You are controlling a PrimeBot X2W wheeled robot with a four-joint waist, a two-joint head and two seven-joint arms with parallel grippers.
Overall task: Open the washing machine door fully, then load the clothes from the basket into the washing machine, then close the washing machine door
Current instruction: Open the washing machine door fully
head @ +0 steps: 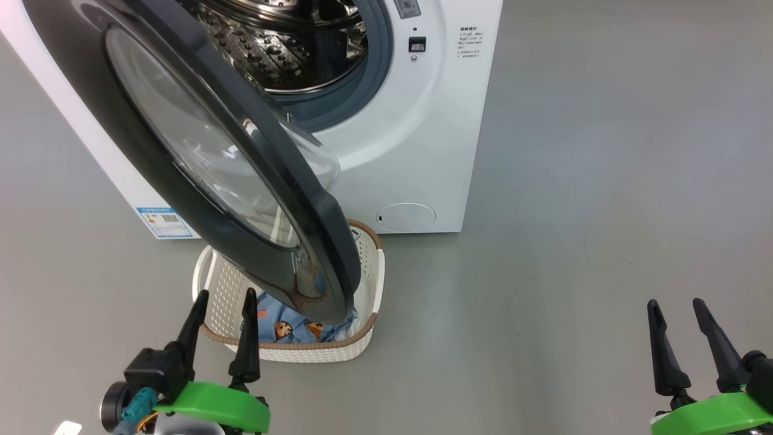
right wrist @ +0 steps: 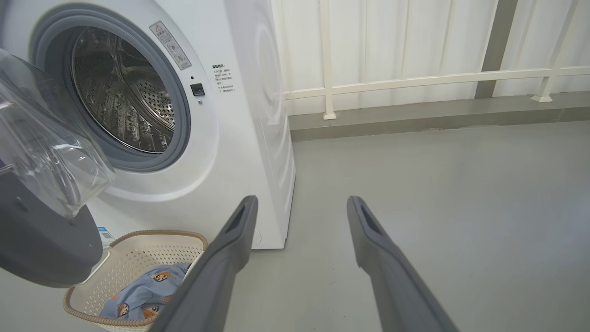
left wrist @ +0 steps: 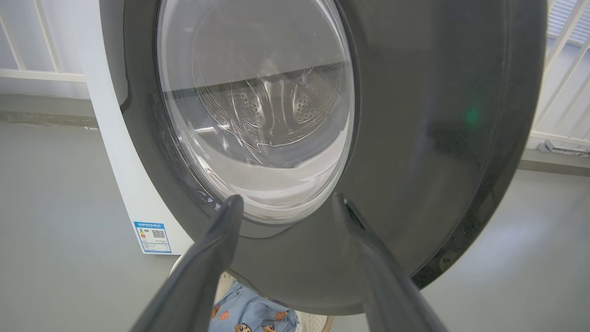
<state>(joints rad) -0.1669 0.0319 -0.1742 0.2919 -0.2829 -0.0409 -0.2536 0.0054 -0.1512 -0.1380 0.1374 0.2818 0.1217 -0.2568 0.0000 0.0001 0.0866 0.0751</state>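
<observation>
In the head view the washing machine door (head: pixel 199 151) covers much of the basket (head: pixel 369 275) and most of the clothes (head: pixel 284 327), and its top runs off the upper edge. The washing machine (head: pixel 423 139) is likewise cut off above. Print on the blue sticker (head: pixel 164 222) is too small to read.

- One washing machine (head: pixel 423 151) with one door (head: pixel 199 181).
- One basket (head: pixel 314 353).
- One heap of clothes (head: pixel 284 326); the separate pieces cannot be counted.
- Two pincers: left pincer (head: pixel 226 295), right pincer (head: pixel 675 303).
- One blue sticker (head: pixel 164 222).
</observation>
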